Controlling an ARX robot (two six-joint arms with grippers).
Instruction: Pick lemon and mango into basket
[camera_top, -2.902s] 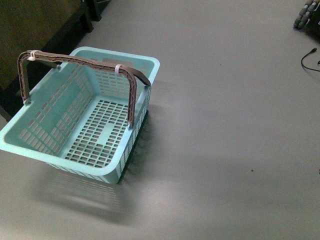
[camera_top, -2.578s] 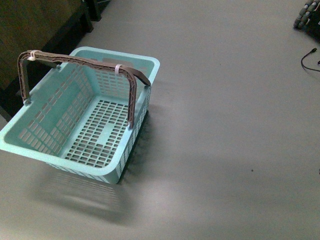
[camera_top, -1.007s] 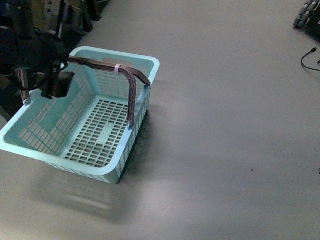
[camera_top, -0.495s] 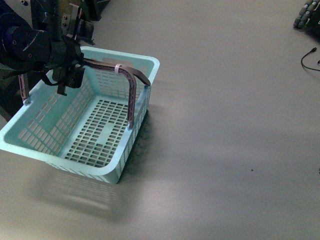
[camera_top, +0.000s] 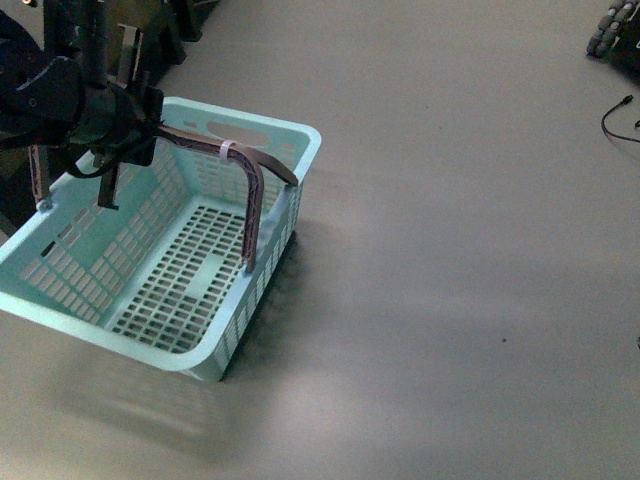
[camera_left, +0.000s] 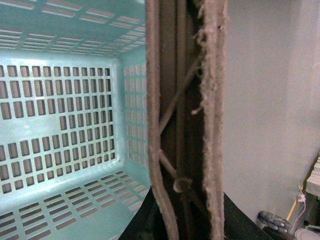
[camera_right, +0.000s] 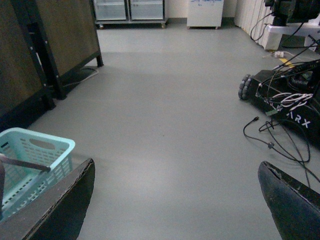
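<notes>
Teal basket (camera_top: 190, 112) gripped at its brown handle (camera_top: 252, 200) by left claw (camera_top: 125, 125); right claw (camera_right: 175, 210) gapes empty

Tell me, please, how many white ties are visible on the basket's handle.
1: a white tie on the handle of the basket, near its right bend in the front view. The left gripper covers the handle's other end, so another may be hidden there.

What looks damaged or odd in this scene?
The handle of the basket looks worn. In the left wrist view its brown covering is frayed, with loose fibres sticking out along one edge. The basket itself looks whole, and it is empty. Nothing else stands out.
</notes>
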